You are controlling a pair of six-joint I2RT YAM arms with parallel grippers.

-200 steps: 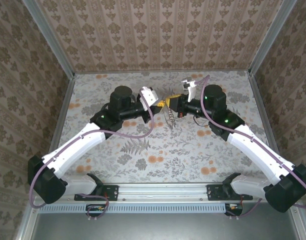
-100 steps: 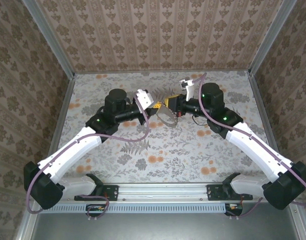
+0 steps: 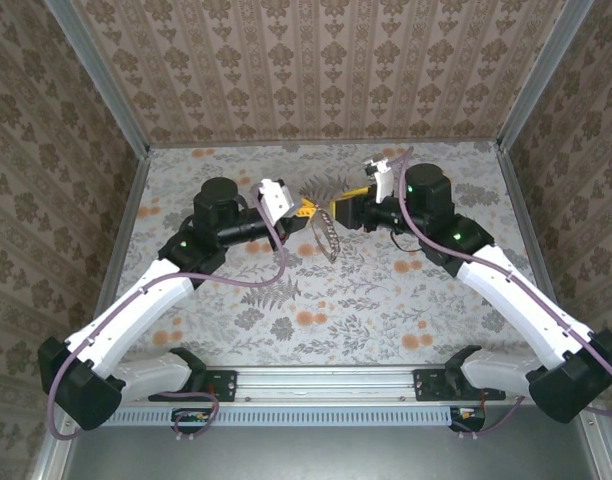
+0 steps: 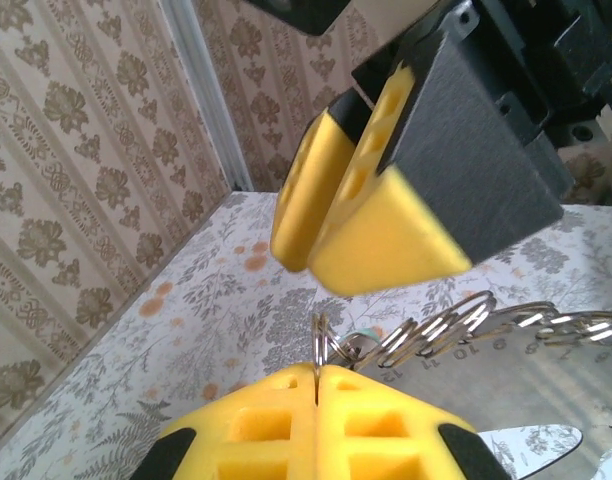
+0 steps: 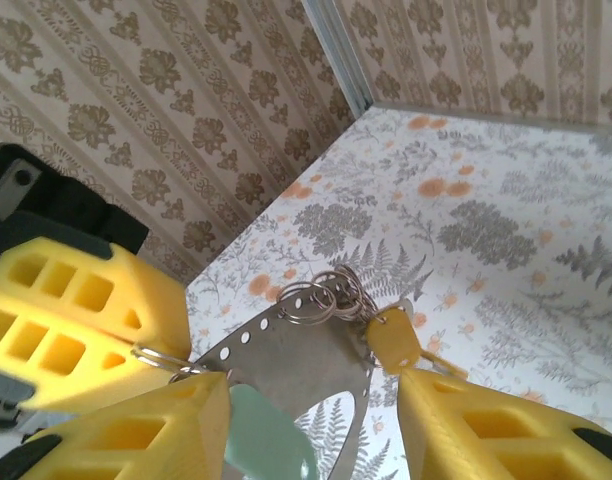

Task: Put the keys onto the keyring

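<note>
Above the floral tablecloth (image 3: 386, 300), left jaws tight on the keyring (image 3: 329, 237), right jaws apart beside it

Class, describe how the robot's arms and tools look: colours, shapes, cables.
The left arm and right arm have white shells, black joints, green lights and looping purple cables. The left tool and right tool carry yellow wedge fingers with square holes.
</note>
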